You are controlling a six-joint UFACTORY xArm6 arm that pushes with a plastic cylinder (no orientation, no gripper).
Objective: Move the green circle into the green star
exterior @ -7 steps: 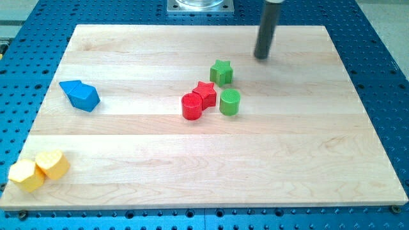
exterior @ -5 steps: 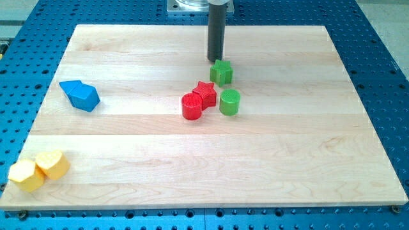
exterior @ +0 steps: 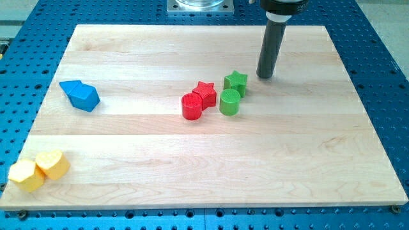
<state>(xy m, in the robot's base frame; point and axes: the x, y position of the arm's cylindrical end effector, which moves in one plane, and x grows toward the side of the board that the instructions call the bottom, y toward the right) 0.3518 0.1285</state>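
**Green blocks are side by side**

My tip [exterior: 264, 76] has no gripper to open or close. It sits just right of the green star [exterior: 235, 83]. The green circle [exterior: 229, 102] touches the star's lower edge. A careless push could knock the star away, or bump the red star [exterior: 204, 94].

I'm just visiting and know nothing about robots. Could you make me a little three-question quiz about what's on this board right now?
1. True or false: the green star touches the green circle.
2. Which block sits right beside the red circle? A) blue block B) red star C) yellow block
3. Fill in: my tip stands to the view's ____ of the green star.

Key: 1 true. 2 B, the red star. 3 right; it is apart from the star.
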